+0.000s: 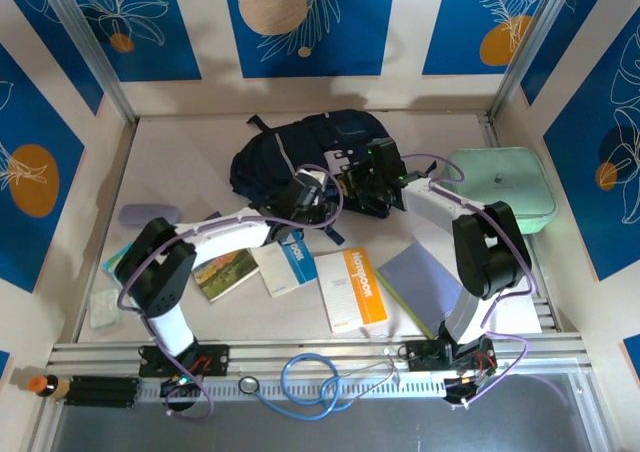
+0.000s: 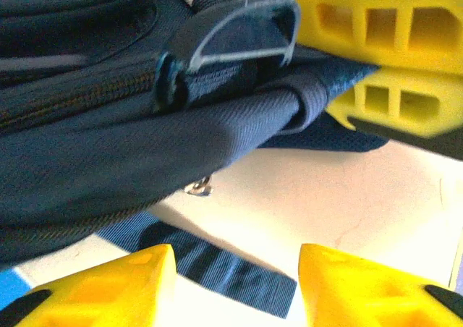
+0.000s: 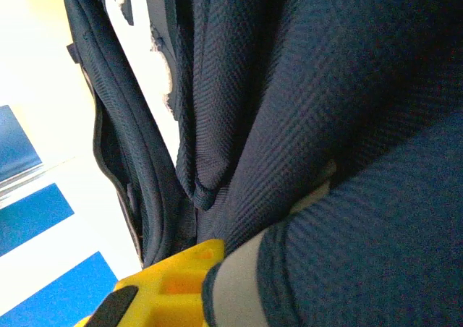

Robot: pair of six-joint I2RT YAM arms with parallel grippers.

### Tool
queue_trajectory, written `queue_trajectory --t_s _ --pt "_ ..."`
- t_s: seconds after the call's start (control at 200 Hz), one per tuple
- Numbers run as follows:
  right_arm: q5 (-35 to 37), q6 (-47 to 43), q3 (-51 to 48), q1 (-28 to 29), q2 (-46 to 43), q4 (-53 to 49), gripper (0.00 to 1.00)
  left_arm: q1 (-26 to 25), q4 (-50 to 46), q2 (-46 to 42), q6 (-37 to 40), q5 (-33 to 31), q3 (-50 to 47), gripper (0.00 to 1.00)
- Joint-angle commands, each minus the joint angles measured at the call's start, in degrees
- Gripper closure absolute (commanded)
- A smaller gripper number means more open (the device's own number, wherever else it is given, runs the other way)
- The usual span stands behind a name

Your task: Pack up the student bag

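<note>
Nearest the arm bases, an orange-and-white notebook [image 1: 350, 290], a blue-and-white book [image 1: 285, 262] and a purple folder [image 1: 425, 277] are laid flat on the worktop [image 1: 180, 167], none yet packed. Just beyond them the left gripper [image 1: 308, 197] [image 2: 235, 273] is held low at the front edge of the backpack [image 1: 290, 152] [image 2: 108, 139]. Its jaws are released and empty, and a loose strap end [image 2: 217, 269] is lying on the worktop between them. Further in, the right gripper [image 1: 362, 180] [image 2: 329, 66] is clenched on a fold of the backpack's fabric. The backpack itself is lying on the middle of the worktop towards the back, with a mint-green case [image 1: 500, 187] beside it at the right.

Trouble is most likely to be caused by that thin pinch. If the fold is lifted sharply, the cloth may be pulled out of the right jaws, or the whole backpack dragged onto the books rather than opened. The left jaws may also be closed on the strap end instead of the small metal zip pull [image 2: 197, 188], leaving the zip unmoved.

From above, the layout of books, backpack and case is given, but the jaws are too small to be judged. In the left wrist view the open gap, the zip pull and the right gripper's pinch are made plain. In the right wrist view one yellow finger [image 3: 177, 269] is seen against the dark cloth of the backpack [image 3: 325, 124], and its mouth cannot be made out.
</note>
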Motion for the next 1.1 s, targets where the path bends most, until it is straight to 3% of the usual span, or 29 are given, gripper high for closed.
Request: queue_trajectory --t_s 0.0,0.195,0.565,0.895,1.095 --pt "-2.80 0.95 3.11 0.29 -0.44 1.39 0.95 -0.18 -0.16 3.09 -1.85 -3.61 2.86 0.54" --pt "-4.56 0.44 4.21 -0.04 0.63 1.53 0.95 -0.11 -0.39 7.04 -1.34 -6.76 7.12 0.64" --pt "-6.40 0.78 4.33 -0.50 1.15 2.33 0.97 0.14 -0.85 9.08 -2.29 -9.38 8.81 0.71" --pt "-6.85 0.60 3.91 -0.24 0.14 2.16 0.97 0.10 1.06 10.43 0.64 -10.55 10.32 0.70" --pt "-6.54 -0.25 3.83 -0.48 -0.04 1.55 0.97 0.19 0.93 9.64 1.59 -11.09 9.73 0.84"
